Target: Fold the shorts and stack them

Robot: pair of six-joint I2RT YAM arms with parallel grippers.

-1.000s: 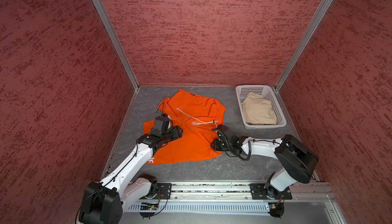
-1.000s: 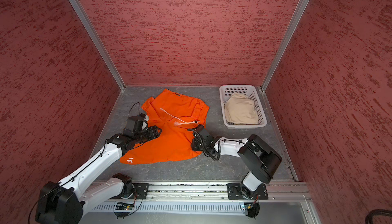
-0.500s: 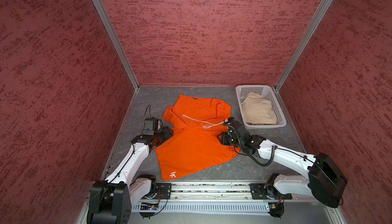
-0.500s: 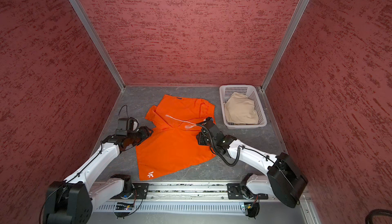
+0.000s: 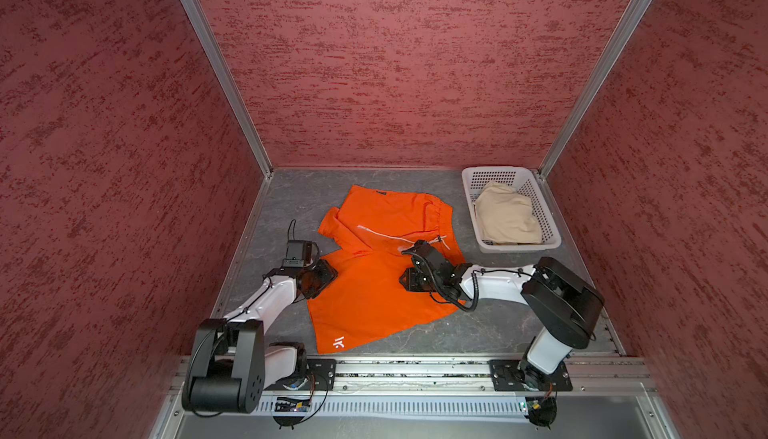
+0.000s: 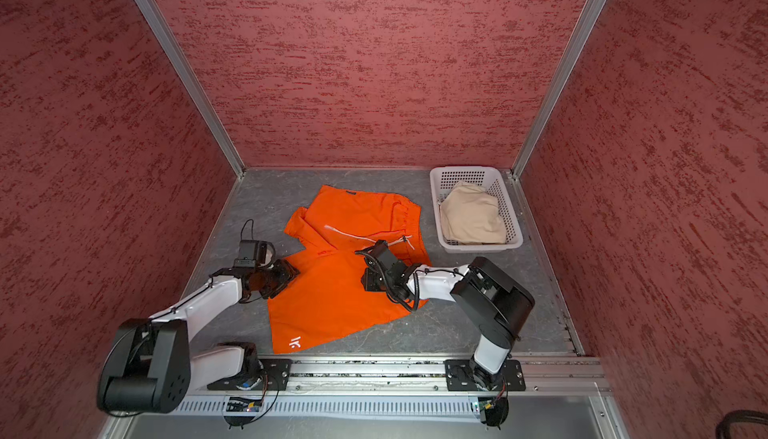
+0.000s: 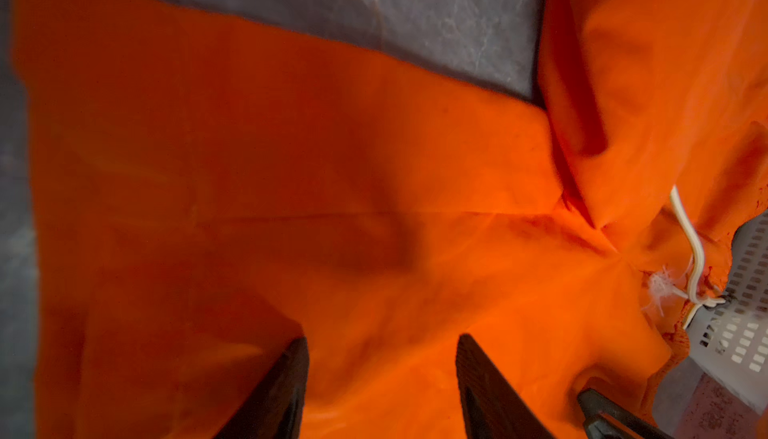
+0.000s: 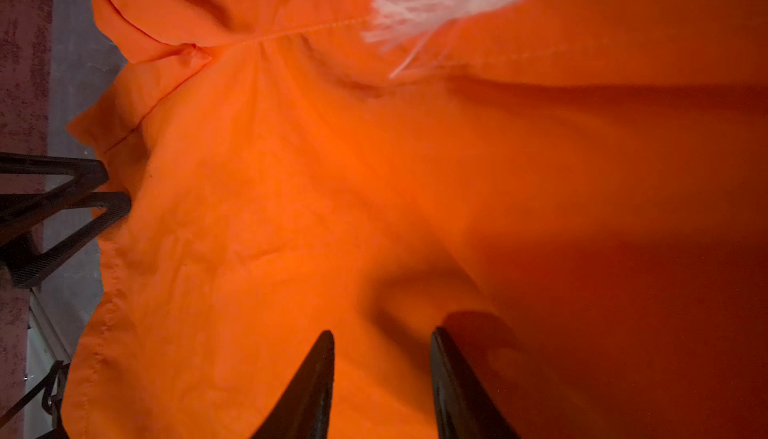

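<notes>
The orange shorts (image 5: 374, 287) (image 6: 332, 291) lie spread on the grey floor, with the white drawstring (image 5: 395, 237) across the waist and the white logo (image 5: 339, 344) at the near hem. My left gripper (image 5: 323, 277) (image 7: 382, 345) sits at the cloth's left edge, jaws apart over the orange fabric. Low over the middle of the shorts hangs my right gripper (image 5: 409, 281) (image 8: 382, 337), also open with cloth below it. The beige shorts (image 5: 507, 218) (image 6: 471, 218) lie bunched in the basket.
The white perforated basket (image 5: 494, 173) (image 6: 461, 171) stands in the back right corner. Red walls close in three sides. A metal rail (image 5: 415, 368) runs along the front edge. The right arm's elbow (image 5: 561, 299) is folded near the front right.
The shorts' near leg was drawn out flat toward the front, showing the logo. The right arm folded back, its gripper shifting left off the waistband and opening. The left gripper narrowed slightly at the left edge.
</notes>
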